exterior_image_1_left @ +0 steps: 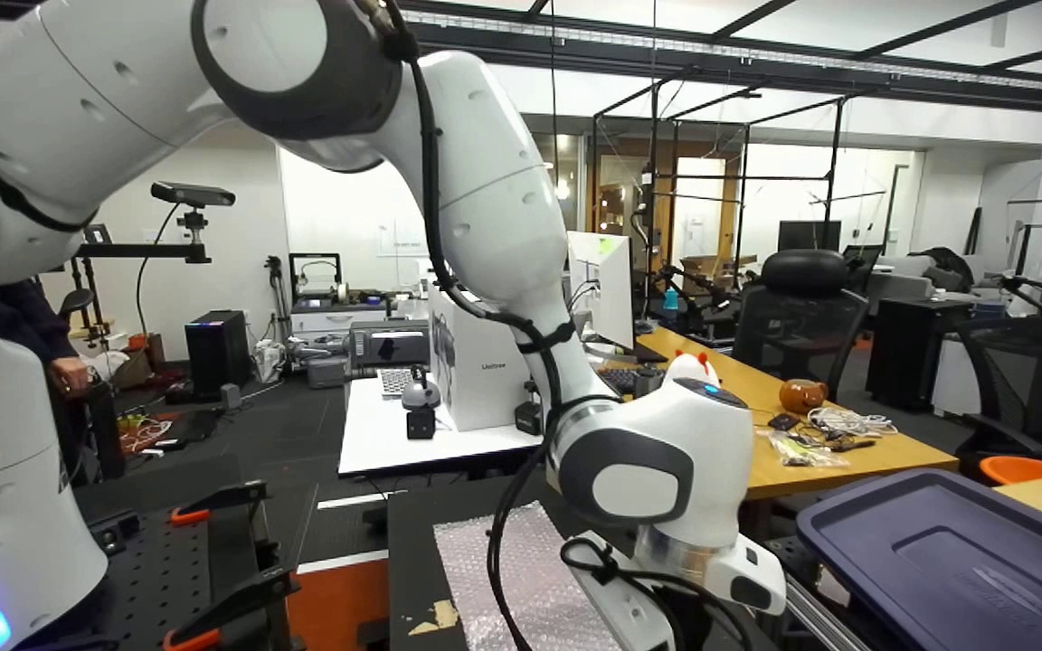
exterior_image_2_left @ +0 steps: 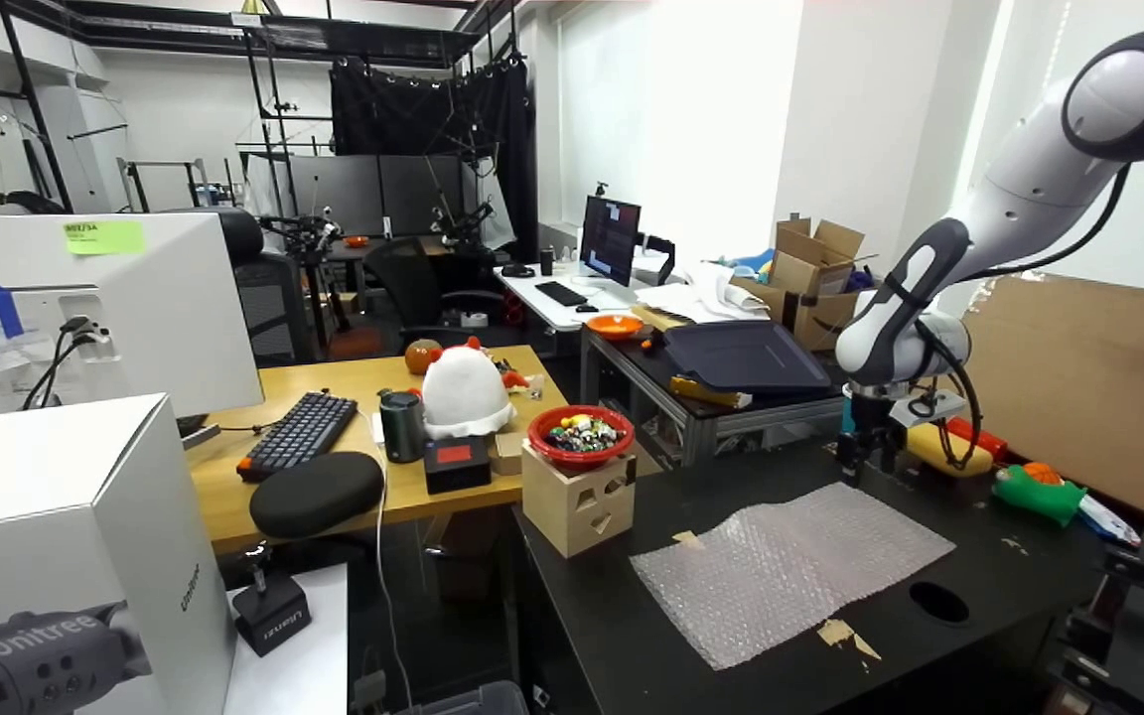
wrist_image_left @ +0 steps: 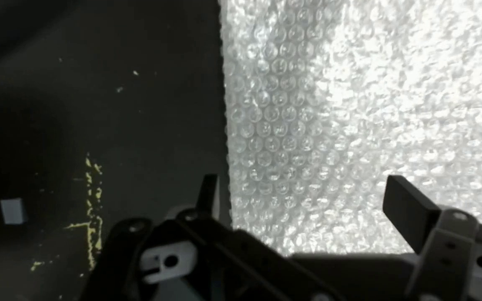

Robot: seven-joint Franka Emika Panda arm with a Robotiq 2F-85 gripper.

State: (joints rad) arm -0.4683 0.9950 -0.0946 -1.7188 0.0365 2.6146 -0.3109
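Now | one gripper — two jaws spread wide | one bubble-wrap sheet — on one black table

In an exterior view, a glossy round red bowl of small multicoloured pieces sat atop a pale wooden cube with shaped cut-outs, at an edge of the black tabletop. Behind, a yellow wooden tabletop carried a white plush toy with red horns, a dark cylindrical tumbler and a black keyboard with orange keys. In both exterior views, a navy plastic lid lay near a shallow orange bowl.
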